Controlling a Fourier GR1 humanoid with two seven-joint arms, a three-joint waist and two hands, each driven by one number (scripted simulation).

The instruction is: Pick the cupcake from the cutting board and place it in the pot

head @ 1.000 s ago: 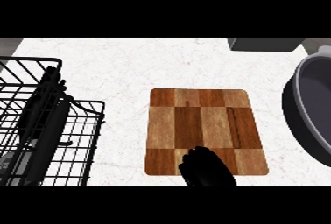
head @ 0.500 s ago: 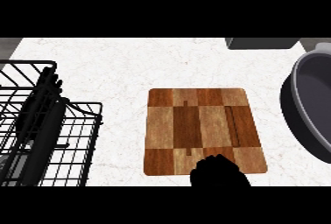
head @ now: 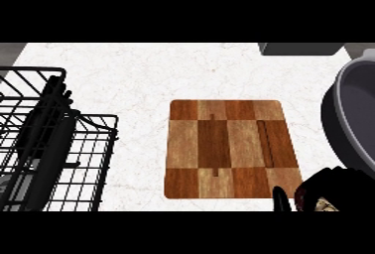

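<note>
Fingers (head: pixel 282 197) of the right hand (head: pixel 322 191) are curled about a small pale object, apparently the cupcake (head: pixel 322 204), mostly hidden, at the lower right. Left to right: a black wire rack (head: pixel 51 149) at the left edge; white table (head: pixel 147 74); bare wooden cutting board (head: pixel 230 149) at centre; the hand off the board's lower right corner; grey pot (head: pixel 355 119) at the right edge. Left hand not seen. Judgement: the cupcake is light, soft and easily crushed; hold it low, by the wrapper.

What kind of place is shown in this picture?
Most likely a kitchen counter: a pale marbled counter top carries a wooden cutting board, a black wire dish rack and a big grey pot.
</note>
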